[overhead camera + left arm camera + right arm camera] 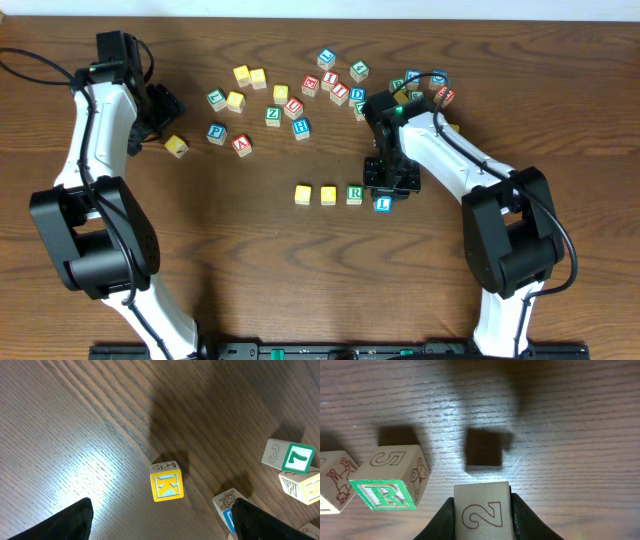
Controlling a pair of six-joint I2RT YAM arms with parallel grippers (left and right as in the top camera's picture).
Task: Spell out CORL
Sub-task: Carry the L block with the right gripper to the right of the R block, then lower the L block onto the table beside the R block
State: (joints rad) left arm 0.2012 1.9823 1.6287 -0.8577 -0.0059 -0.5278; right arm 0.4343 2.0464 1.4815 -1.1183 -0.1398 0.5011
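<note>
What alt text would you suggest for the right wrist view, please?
Two black fingers clamp a wooden cube showing a red outlined 2, its dark shadow on the wooden table ahead. To its left stands a cube with a green R on top, with a third cube cut off at the edge.

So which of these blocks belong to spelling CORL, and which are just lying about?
Job: first yellow block, second yellow block and R block in a row; L block, gripped by the right gripper at the row's end.
Lying about: Z block, H block, P block, lone yellow block, other scattered blocks.
</note>
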